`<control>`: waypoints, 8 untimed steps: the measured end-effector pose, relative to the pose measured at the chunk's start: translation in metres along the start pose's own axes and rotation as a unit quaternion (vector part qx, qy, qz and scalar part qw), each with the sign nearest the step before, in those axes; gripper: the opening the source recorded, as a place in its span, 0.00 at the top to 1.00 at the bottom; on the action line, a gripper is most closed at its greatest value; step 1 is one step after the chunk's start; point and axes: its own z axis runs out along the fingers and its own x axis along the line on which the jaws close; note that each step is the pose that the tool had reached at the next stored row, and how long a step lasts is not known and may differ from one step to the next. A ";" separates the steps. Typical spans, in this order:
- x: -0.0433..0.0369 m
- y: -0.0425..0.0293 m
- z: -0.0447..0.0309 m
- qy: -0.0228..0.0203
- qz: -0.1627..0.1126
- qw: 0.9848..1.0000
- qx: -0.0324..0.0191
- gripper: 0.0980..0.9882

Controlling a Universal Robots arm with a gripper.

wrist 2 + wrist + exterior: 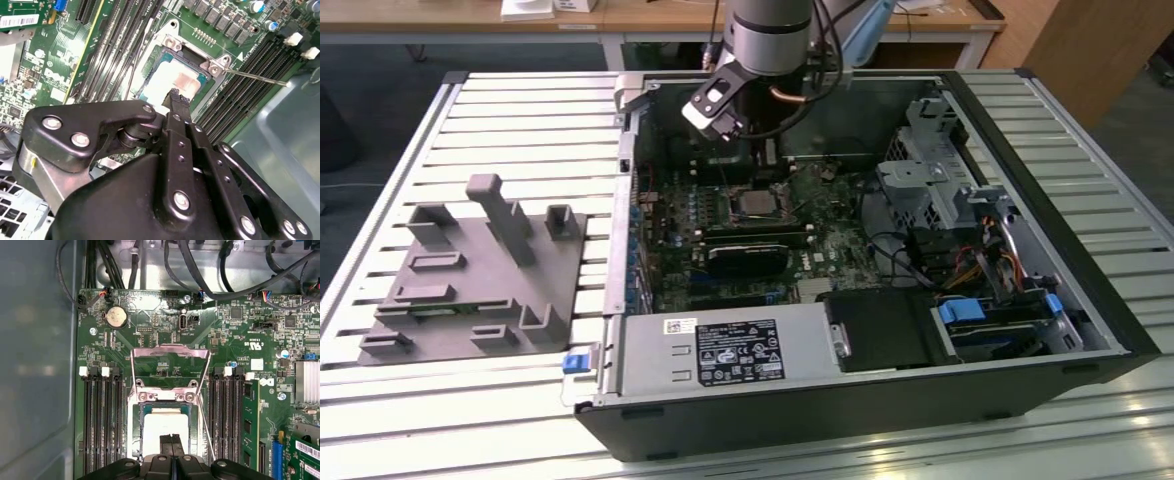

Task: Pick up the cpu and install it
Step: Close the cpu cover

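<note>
Nearest your lens in both wrist views is the gripper (172,439), its two fingers pressed together with nothing visible between them. The tips hang directly over the cpu (160,426); I can't tell whether they touch its lid.

The cpu lies flat, silvery lid up, inside the socket frame (139,397) on the motherboard (150,315). The load plate (170,352) stands swung open and the thin wire lever (255,76) is free, so I judge the chip placed but not clamped. In the exterior view you find the cpu (754,205) at twelve o'clock of the black block (754,258), just beside it, with the arm (774,35) coming in from about twelve o'clock of the chip.

Treat the chip as light and stiff, probably with a smooth lid that slips easily and a delicate underside. Opposite pale edges look like the safe place to hold it, never the faces.

It is square, so it has no real long axis. Its edges run parallel to the memory slots (102,415) on either side.
</note>
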 end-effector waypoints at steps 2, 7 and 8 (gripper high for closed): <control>-0.0001 0.0001 -0.0027 0.000 0.000 1.000 0.000 0.99; -0.0003 0.0002 -0.0112 0.000 0.000 1.000 0.000 0.99; -0.0003 0.0003 -0.0134 0.000 0.000 1.000 0.000 0.99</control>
